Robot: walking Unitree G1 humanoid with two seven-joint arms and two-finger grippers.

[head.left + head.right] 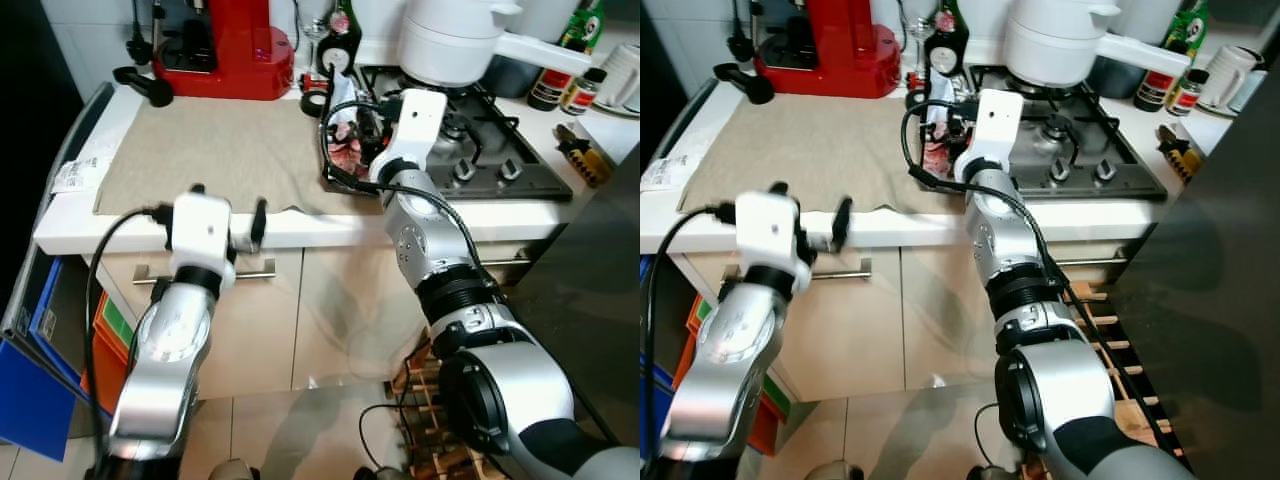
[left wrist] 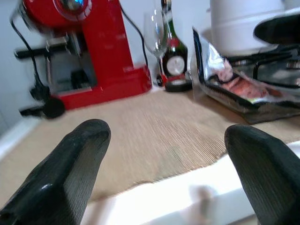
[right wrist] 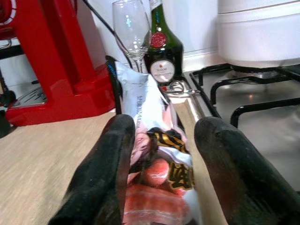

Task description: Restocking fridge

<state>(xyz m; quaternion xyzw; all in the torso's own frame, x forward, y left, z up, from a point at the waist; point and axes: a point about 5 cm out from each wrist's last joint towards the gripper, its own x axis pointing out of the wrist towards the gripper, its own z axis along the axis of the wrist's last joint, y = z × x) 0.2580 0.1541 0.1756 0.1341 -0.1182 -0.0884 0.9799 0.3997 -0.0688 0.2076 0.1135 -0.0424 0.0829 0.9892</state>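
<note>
Meanwhile, at a kitchen counter (image 1: 60, 235), the right gripper (image 3: 161, 154) reaches over the worktop with its two black fingers (image 3: 105, 173) spread on either side of a clear plastic food packet (image 3: 157, 140). In the right wrist view both fingers sit close against the packet, though whether they are actually pressing it cannot be told. The packet (image 1: 345, 140) lies at the left edge of the gas hob (image 1: 470, 150), where the hob meets a beige cloth (image 1: 220, 150) spread over the counter. Through the film something pink and red shows, along with a dark label with gold lettering too small to read.

The left gripper (image 1: 228, 215) hovers at the front edge of the counter, fingers wide apart and holding nothing; the left wrist view is blurred.

A large white pot (image 1: 450, 40) with a lid stands on the hob's back burners, so what is in it is hidden. Behind the cloth stand a red coffee machine (image 1: 225, 45), a wine glass (image 3: 130, 28) and a dark green bottle (image 3: 161, 44) with a round red seal. More bottles (image 1: 575, 50) stand at the far right, cut off by the frame. Below the counter, wooden slats (image 1: 1130, 350) show beside the cabinet doors (image 1: 300, 320), partly hidden by the right arm.
</note>
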